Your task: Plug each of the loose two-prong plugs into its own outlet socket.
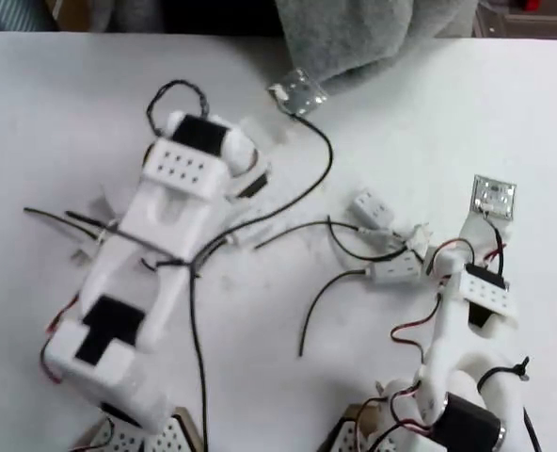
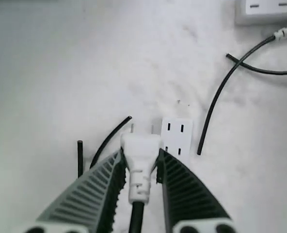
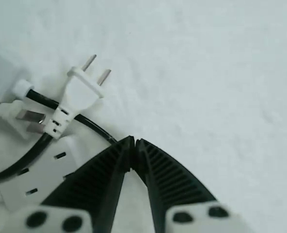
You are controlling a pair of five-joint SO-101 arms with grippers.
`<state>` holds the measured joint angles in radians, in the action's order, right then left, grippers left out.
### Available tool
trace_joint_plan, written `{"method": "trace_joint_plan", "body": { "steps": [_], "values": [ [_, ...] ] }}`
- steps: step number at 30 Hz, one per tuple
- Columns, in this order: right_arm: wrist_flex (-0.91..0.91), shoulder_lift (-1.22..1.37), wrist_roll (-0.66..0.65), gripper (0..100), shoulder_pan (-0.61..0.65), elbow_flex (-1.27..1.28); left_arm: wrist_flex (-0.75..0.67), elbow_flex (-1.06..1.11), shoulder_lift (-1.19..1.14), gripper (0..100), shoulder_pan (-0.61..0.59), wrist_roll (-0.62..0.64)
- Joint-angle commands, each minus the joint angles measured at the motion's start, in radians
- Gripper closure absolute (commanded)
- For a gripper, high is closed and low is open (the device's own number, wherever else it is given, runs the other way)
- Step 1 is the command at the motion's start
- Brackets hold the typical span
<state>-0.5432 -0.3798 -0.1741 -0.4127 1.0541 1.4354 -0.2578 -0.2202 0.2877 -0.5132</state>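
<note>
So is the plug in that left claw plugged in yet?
Out: the left gripper holds the plug, prongs bare, beside the socket block.

I'd say robotics lab bench: plain white tabletop (image 1: pixel 53 113), white plastic arms (image 1: pixel 142 254) w/ bare red & black wiring (image 1: pixel 412 325). Cut black cable stubs (image 1: pixel 309 315) lying about, crumpled grey cloth (image 1: pixel 354 38) at far edge.

Left gripper (image 2: pixel 140 155): grey ribbed fingers (image 2: pixel 104 184). Between them: white two-prong plug (image 2: pixel 140 145), black cord (image 2: pixel 136 221). Just beside gripper: white plastic socket block (image 2: pixel 177 136), dark slots. Right gripper (image 3: pixel 134 141): black, ribbed. Near it: second white plug (image 3: pixel 79 92), silver prongs. White tabletop (image 2: pixel 61 73): faint grey mottling.
</note>
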Motion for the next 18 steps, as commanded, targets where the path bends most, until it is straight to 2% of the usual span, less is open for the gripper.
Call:
{"method": "trace_joint_plan", "body": {
  "steps": [1, 10, 18],
  "values": [
    [0.018, -0.033, 0.006, 97.8, -0.008, -0.006, 0.124, -0.199, -0.088, 98, 0.005, -0.011],
    [0.018, -0.031, 0.006, 97.8, -0.007, -0.006, 0.328, -0.543, -0.380, 98, 0.015, -0.012],
    [0.018, -0.036, 0.006, 97.9, -0.012, -0.006, 0.345, -0.634, -0.510, 98, 0.041, -0.011]
  ]
}}
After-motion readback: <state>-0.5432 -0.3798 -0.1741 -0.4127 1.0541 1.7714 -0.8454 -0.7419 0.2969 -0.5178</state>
